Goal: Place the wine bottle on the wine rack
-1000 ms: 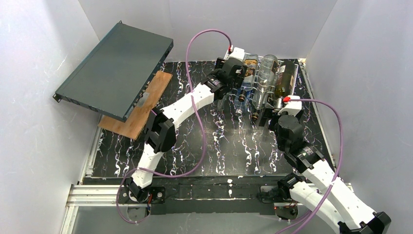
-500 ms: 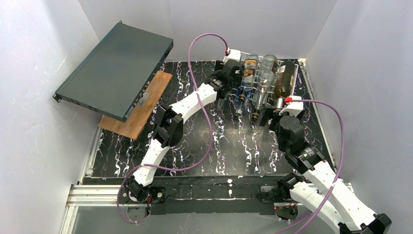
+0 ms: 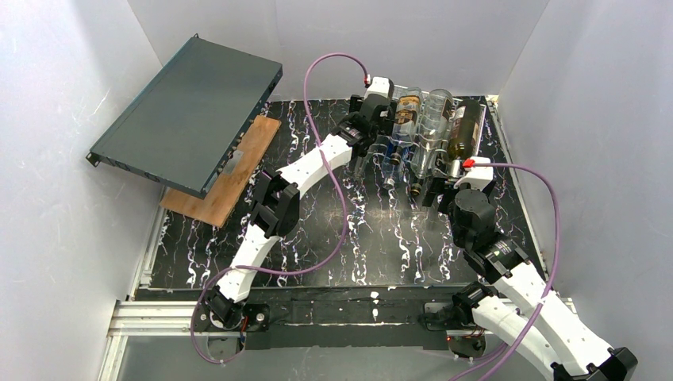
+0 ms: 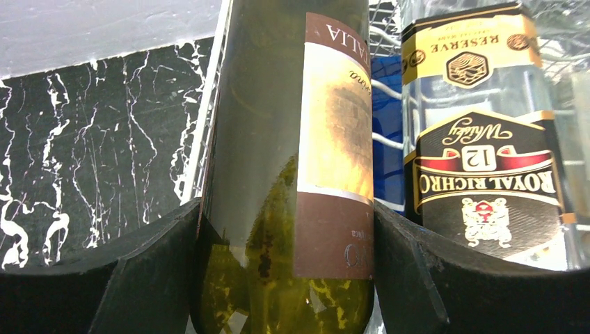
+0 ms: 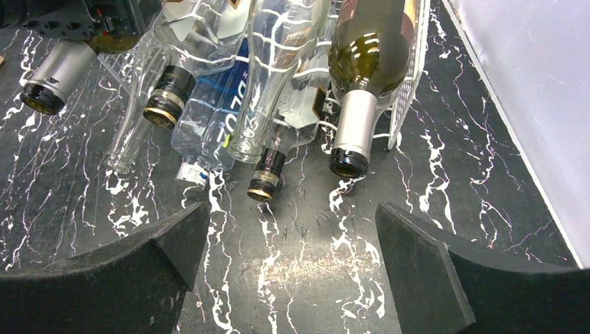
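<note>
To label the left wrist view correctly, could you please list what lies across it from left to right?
Marble tabletop, green wine bottle, blue bottle, whisky bottle.

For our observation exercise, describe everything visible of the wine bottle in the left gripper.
The wine bottle is dark green glass with a cream-and-brown paper label and grey foil on its neck. It lies at the left end of the wire rack, neck toward the arms, clamped between the black fingers of the left gripper, beside a whisky bottle.
</note>
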{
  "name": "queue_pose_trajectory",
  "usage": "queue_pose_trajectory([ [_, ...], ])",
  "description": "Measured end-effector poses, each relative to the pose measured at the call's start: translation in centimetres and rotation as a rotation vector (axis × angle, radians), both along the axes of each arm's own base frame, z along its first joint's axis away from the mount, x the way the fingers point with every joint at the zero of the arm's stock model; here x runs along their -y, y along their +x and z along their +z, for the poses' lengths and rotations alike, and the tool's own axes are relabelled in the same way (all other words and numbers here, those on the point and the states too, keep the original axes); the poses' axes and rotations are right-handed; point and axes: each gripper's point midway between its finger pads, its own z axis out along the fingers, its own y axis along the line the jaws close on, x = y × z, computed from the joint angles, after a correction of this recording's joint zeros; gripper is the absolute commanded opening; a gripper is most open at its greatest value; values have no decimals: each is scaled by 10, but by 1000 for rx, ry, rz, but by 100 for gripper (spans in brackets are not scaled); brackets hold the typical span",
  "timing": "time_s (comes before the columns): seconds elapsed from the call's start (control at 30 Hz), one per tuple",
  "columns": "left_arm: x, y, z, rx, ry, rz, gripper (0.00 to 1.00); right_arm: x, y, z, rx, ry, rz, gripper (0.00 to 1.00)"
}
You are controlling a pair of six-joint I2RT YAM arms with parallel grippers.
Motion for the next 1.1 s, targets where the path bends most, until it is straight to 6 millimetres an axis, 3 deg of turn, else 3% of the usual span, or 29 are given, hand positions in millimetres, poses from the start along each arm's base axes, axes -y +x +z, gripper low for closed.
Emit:
queue_pose_trajectory([
  [0.23,3,3,6,11,-29,-12,64,0,0,0,0,0,0,98],
  [0.57,3,4,4,-10,-45,-28,83,0,0,0,0,0,1,98],
  [0.7,3,9,20,10,-93,-23,90,0,0,0,0,0,1,98],
  [0.83,2,16,35,33,-142,-19,94,-1,0,0,-1,1,4,98],
  [1.1,-1,14,27,-11,-146,-31,98,-7,0,-2,-11,9,36,98],
])
